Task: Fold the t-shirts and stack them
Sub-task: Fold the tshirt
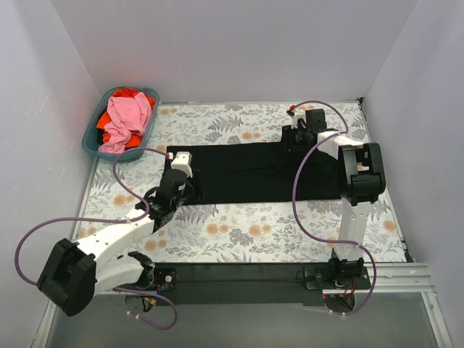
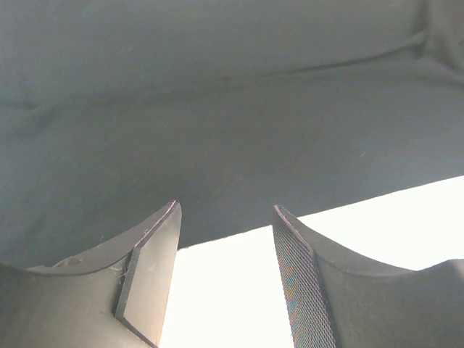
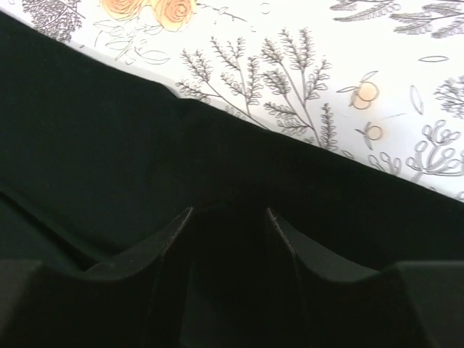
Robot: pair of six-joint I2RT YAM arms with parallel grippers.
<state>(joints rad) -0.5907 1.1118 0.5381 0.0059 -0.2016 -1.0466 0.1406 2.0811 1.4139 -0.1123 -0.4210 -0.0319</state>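
A large black t-shirt (image 1: 246, 174) lies flat as a long band across the middle of the flowered table. My left gripper (image 1: 185, 187) is at its left end, open; in the left wrist view the fingertips (image 2: 225, 206) stand apart just short of the black cloth's (image 2: 217, 109) edge, with bright table between them. My right gripper (image 1: 299, 138) is at the shirt's back edge, right of the middle. Its jaws (image 3: 229, 210) are parted over the black cloth (image 3: 109, 145) and hold nothing that I can see. A pink tee (image 1: 129, 114) and an orange-red tee (image 1: 114, 136) lie heaped in the basket.
The teal plastic basket (image 1: 150, 119) stands at the back left corner. White walls close in the table on three sides. The flowered tablecloth (image 1: 239, 232) shows bare in front of the shirt, and a dark rail (image 1: 239, 275) carrying the arm bases runs along the near edge.
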